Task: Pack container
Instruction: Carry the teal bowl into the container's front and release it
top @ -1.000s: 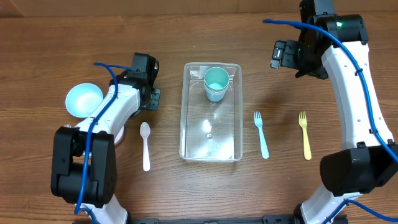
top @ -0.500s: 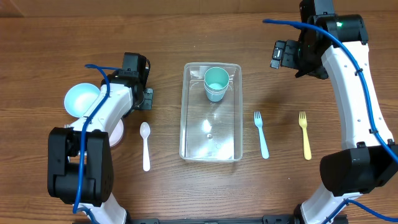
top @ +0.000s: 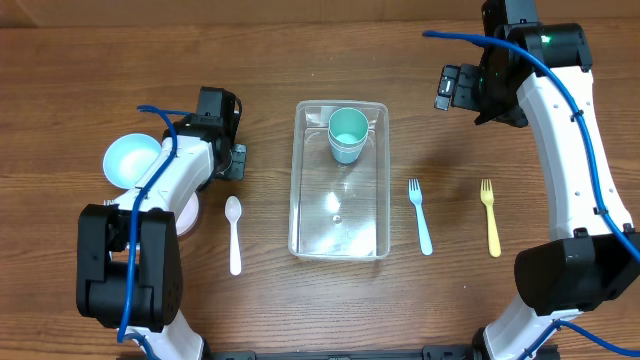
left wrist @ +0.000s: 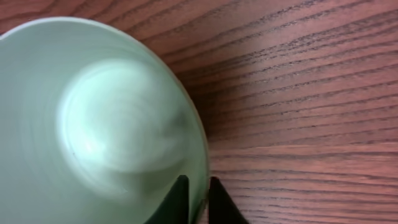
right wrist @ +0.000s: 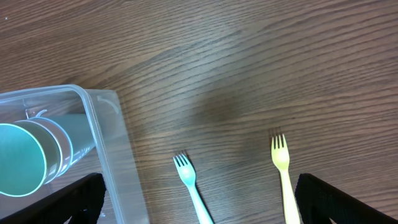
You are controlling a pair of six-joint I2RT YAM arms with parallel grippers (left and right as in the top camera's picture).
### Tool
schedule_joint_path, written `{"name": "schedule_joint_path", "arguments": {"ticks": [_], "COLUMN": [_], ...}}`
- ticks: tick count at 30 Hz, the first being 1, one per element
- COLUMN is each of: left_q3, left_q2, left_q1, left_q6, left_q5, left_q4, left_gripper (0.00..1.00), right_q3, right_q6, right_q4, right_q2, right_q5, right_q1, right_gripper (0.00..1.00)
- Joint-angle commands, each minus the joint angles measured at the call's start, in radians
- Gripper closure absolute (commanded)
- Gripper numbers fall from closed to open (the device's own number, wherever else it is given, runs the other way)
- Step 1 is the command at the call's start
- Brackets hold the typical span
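Observation:
The clear container [top: 298, 200] stands at the table's middle with stacked teal cups [top: 347, 134] in its far end. It also shows at the left of the right wrist view, container [right wrist: 99, 124] and cups [right wrist: 28, 155]. My left gripper [left wrist: 198, 186] is shut on the rim of a light-blue bowl [left wrist: 93, 124], one finger inside and one outside. From overhead the bowl [top: 130, 160] sits at the far left, with the fingers hidden under the arm. My right gripper [right wrist: 199, 186] hangs open and empty, high above the forks and right of the container.
A white spoon [top: 233, 232] lies left of the container. A blue fork [top: 420, 215] and a yellow fork [top: 490, 215] lie to its right. A white bowl [top: 188, 215] sits partly under my left arm.
My left arm shifted left to the light-blue bowl and its jaws closed on the rim. The right arm has not moved.

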State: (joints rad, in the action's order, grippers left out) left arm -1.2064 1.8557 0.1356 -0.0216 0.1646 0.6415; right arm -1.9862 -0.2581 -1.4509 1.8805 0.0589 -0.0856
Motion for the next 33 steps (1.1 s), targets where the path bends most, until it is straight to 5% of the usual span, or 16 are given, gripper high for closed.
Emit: {"name": "schedule_joint_path", "arguments": {"ticks": [1,8,18,33], "left_q3": [0.009,-0.084,-0.549,-0.647], "left_q2": [0.022,0.013,0.006,-0.006], "left_q1": [-0.005,-0.004,0.042,0.473], "left_q6": [0.0,0.0,-0.005,-0.224], "left_q5": [-0.007,0.003,-0.002,-0.043], "left_q4": [-0.002,0.074,0.401,0.587], "left_gripper": [0.94,0.96,0.96,0.96], "right_q3": [-0.027,-0.027,-0.027,-0.027], "right_q6": [-0.004,-0.004,-0.004,-0.004], "right_q4": [0.005,0.005,0.005,0.005], "right_q2": [-0.035,-0.035,-0.035,-0.035], "right_q5": [0.007,0.007,0.007,0.007], "right_q1": [0.003,0.003,0.003,0.003], "right_gripper": [0.0,0.0,0.0,0.0]}}
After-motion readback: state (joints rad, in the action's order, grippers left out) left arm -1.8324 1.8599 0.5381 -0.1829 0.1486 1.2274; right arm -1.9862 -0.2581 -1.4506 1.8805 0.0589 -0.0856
